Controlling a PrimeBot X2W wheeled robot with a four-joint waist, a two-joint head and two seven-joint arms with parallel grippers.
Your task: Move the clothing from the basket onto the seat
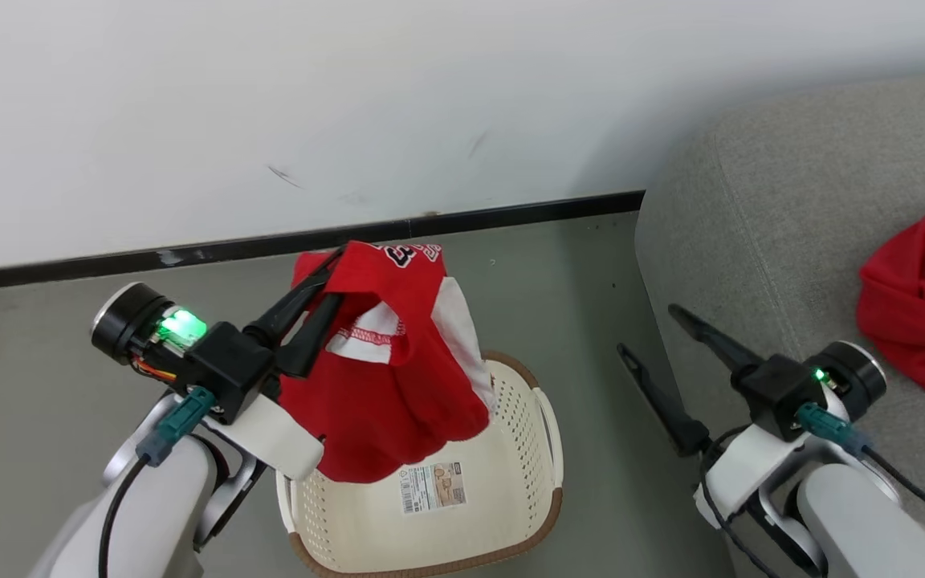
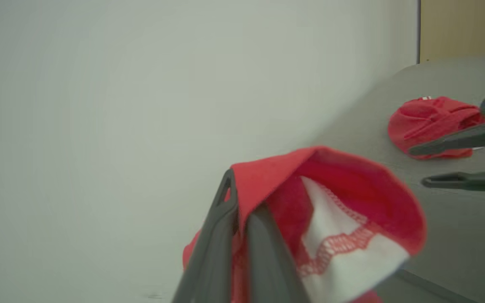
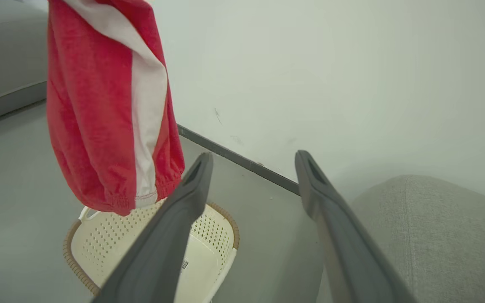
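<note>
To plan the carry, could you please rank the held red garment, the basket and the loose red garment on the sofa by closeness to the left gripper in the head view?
1. held red garment: clamped in the left gripper.
2. basket: just below the gripper.
3. loose red garment on the sofa: far to the right.

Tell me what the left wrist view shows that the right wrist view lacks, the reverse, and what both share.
Left wrist view adds: the left gripper shut on the hanging garment at a fold, and a second garment lying on the sofa. Right wrist view adds: the basket below the hanging garment, and the dark baseboard. Shared: the hanging garment, the open right gripper, the grey sofa, the white wall.
</note>
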